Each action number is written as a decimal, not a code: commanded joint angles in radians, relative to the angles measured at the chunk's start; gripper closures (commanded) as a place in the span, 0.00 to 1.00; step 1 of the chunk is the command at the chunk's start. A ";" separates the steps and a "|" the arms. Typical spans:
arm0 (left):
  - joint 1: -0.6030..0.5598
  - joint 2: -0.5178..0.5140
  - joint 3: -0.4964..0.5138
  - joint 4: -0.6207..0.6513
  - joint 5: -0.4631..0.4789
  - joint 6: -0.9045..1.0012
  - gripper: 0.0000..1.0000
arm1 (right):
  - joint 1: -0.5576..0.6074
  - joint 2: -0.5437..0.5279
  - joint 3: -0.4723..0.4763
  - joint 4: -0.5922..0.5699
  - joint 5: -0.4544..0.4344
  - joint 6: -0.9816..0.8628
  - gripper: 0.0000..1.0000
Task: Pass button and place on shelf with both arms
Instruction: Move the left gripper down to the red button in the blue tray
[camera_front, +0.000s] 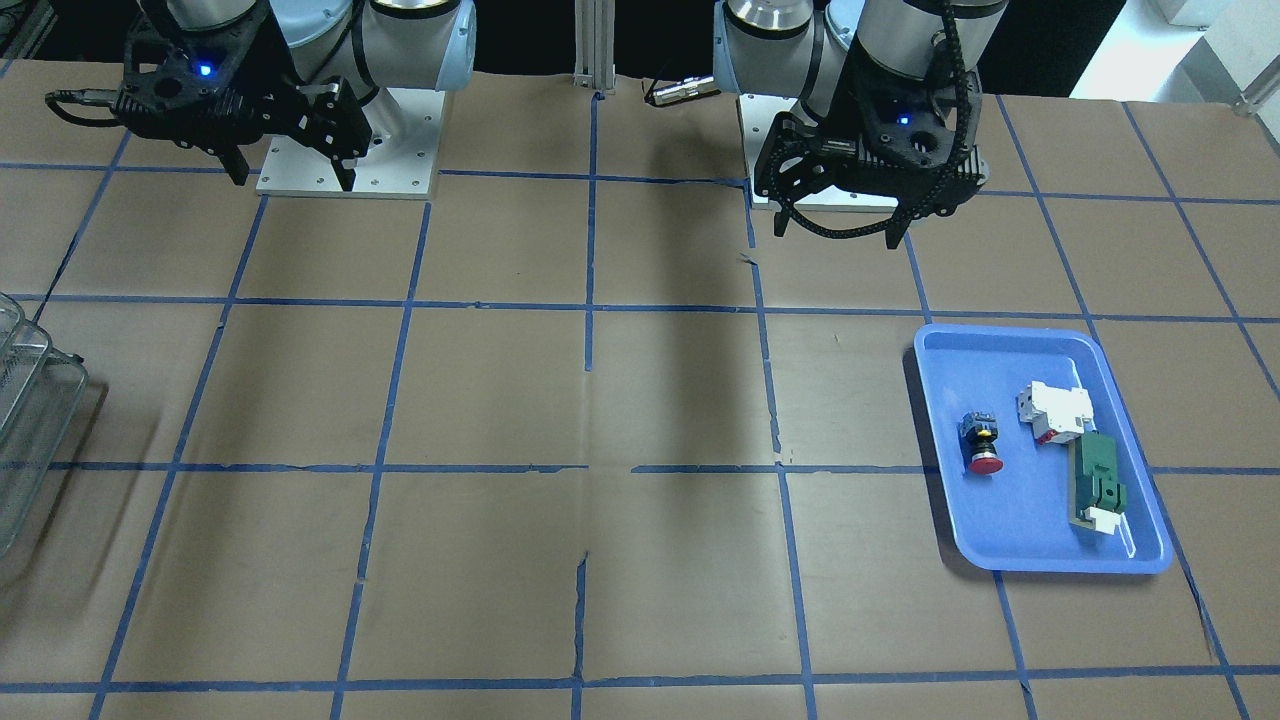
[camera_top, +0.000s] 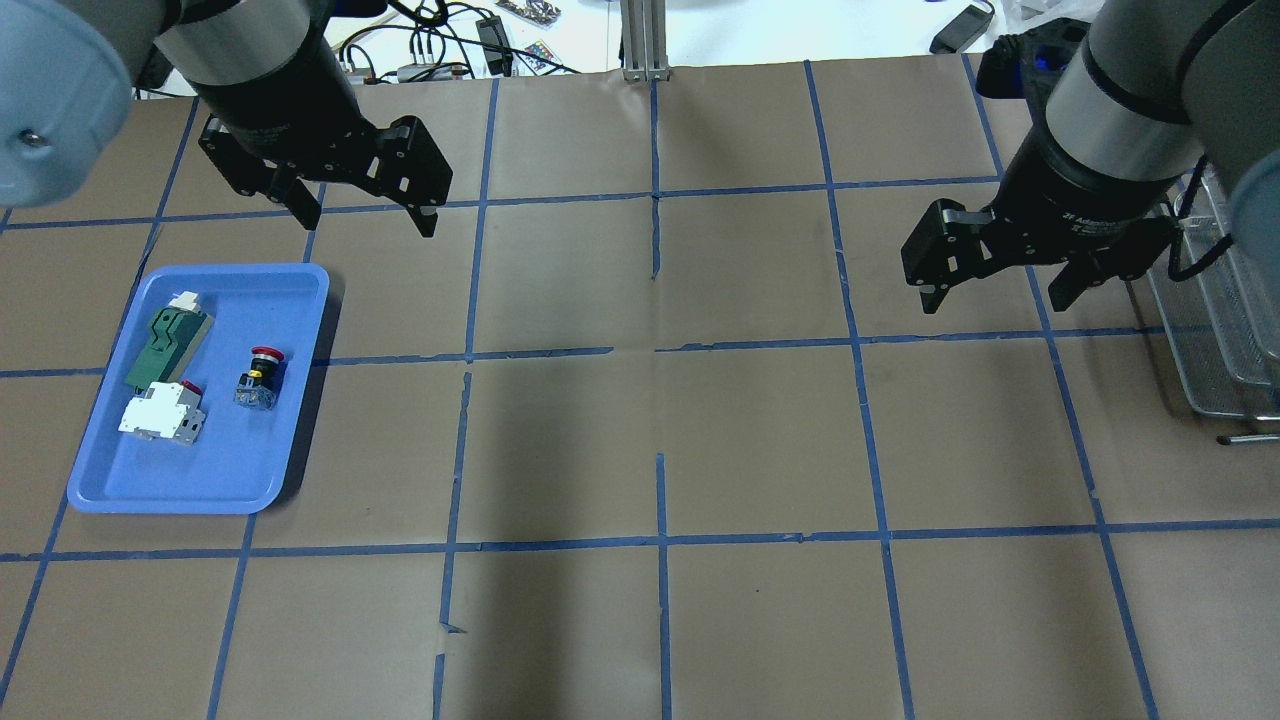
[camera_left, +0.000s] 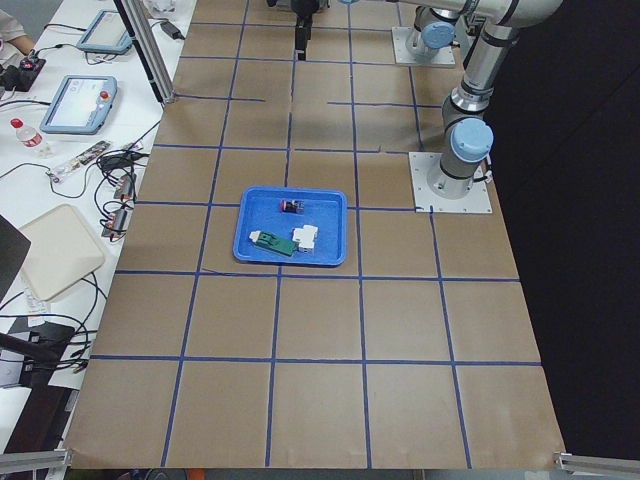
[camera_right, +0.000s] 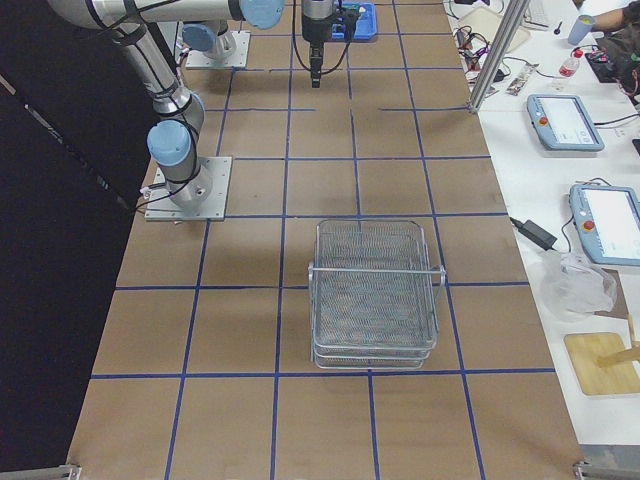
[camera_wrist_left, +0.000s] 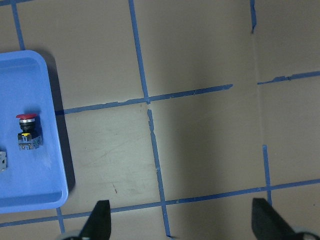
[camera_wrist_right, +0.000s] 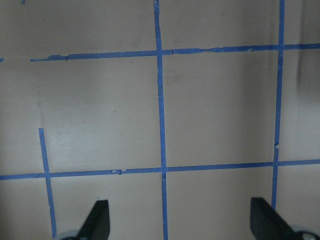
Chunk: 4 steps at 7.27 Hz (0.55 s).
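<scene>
A small button — red mushroom cap, yellow ring, black body — lies on its side in a blue tray at the left end of a table papered brown and gridded with blue tape. A white block and green part lie beside the button. The wire shelf stands far right. The left gripper and right gripper hang spread wide — empty.

arms: silver-grey tubes | caps: light-blue | grippers: black (blue lights)
</scene>
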 joint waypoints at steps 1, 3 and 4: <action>0.000 0.001 0.000 0.001 0.006 0.000 0.00 | 0.000 0.000 0.007 -0.001 0.002 -0.001 0.00; 0.069 0.007 -0.020 0.003 0.010 0.016 0.00 | 0.000 0.003 0.007 -0.001 0.002 -0.006 0.00; 0.122 0.002 -0.037 0.007 0.009 0.023 0.00 | -0.001 0.004 0.005 -0.004 0.002 -0.012 0.00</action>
